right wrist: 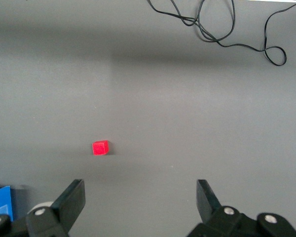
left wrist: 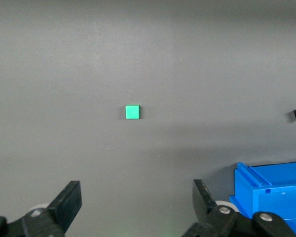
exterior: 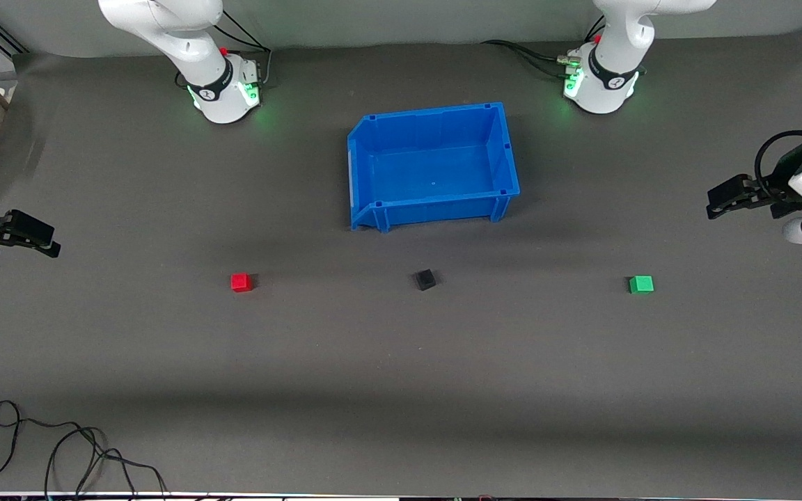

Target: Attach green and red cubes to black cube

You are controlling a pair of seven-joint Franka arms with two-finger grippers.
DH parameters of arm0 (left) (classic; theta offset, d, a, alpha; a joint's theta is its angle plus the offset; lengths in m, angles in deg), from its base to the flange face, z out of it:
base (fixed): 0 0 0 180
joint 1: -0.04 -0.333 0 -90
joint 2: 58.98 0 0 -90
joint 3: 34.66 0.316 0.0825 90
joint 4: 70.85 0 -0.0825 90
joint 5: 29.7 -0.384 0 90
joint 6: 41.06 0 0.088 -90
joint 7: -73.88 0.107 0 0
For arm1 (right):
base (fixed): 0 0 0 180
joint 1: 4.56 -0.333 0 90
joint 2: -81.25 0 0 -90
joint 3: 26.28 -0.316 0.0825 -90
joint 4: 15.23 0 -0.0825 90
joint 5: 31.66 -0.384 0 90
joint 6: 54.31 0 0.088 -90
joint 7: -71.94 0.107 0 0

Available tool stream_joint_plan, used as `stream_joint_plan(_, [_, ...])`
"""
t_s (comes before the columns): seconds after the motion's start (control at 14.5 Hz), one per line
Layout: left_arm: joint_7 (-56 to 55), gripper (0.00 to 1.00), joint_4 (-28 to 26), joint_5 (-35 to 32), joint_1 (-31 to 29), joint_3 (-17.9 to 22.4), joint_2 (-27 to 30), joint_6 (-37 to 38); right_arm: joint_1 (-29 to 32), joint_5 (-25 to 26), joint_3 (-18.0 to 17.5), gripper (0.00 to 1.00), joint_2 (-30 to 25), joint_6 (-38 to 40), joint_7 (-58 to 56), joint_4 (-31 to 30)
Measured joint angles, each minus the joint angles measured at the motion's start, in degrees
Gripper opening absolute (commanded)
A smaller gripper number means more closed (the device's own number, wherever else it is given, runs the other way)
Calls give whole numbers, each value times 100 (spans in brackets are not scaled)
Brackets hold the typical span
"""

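The black cube (exterior: 426, 280) sits on the grey mat, nearer to the front camera than the blue bin (exterior: 505, 149). The red cube (exterior: 241, 282) lies toward the right arm's end of the table and shows in the right wrist view (right wrist: 100, 147). The green cube (exterior: 641, 284) lies toward the left arm's end and shows in the left wrist view (left wrist: 132, 112). My left gripper (exterior: 713, 207) (left wrist: 137, 197) is open and empty, up over the mat at its end. My right gripper (exterior: 53, 245) (right wrist: 140, 197) is open and empty over the mat at its end.
The blue bin also shows at the edge of the left wrist view (left wrist: 271, 192) and the right wrist view (right wrist: 0, 200). A loose black cable (exterior: 60, 445) (right wrist: 222, 24) lies at the mat's front corner near the right arm's end. The two arm bases (exterior: 223, 90) (exterior: 599, 80) stand at the back.
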Motion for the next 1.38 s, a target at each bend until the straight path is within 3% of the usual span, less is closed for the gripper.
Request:
stream_joint_plan(0.76, [-68,100,0,1,-11,29,0,138,-179,-9,-48,100,156,197,-170,-5])
stream_joint_plan(0.9, [-259,100,0,26,-71,65,0,212,-191,-192,-49,100,156,471,-189,18])
stream_joint_plan(1.1, [-1465,100,-2,251,-316,92,-19,239,-188,-392,-24,100,144,941,-45,87])
stream_joint_plan(1.38, [-3499,100,-58,964,-636,108,-96,348,-188,-341,-11,100,142,1002,309,104])
